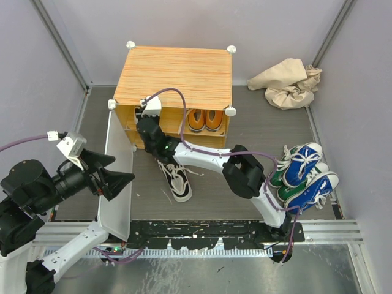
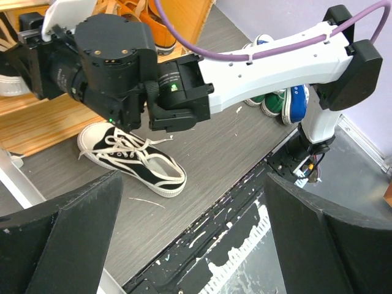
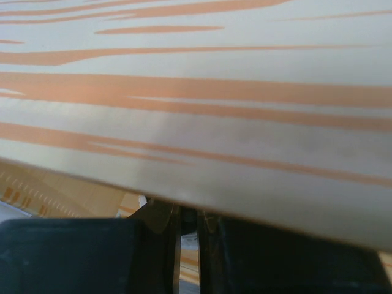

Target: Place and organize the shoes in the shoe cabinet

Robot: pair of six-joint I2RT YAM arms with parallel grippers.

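Note:
The shoe cabinet [image 1: 174, 73] stands at the back with its white door [image 1: 116, 184] swung open to the left. An orange pair [image 1: 205, 119] sits on its shelf. One white-and-black shoe [image 1: 176, 179] lies on the floor in front. My right gripper [image 1: 147, 115] reaches into the cabinet's left compartment, jaws nearly together on a dark edge. The other white-and-black shoe [image 2: 11, 86] shows at its tip. The right wrist view is filled by a wood-grain panel [image 3: 196, 92]. My left gripper [image 1: 104, 174] hangs open and holds nothing beside the door.
Blue and green shoes [image 1: 303, 174] are heaped at the right, close to the right arm's base. A crumpled beige cloth [image 1: 288, 82] lies at the back right. Grey walls close in on both sides. A black rail [image 1: 202, 229] runs along the near edge.

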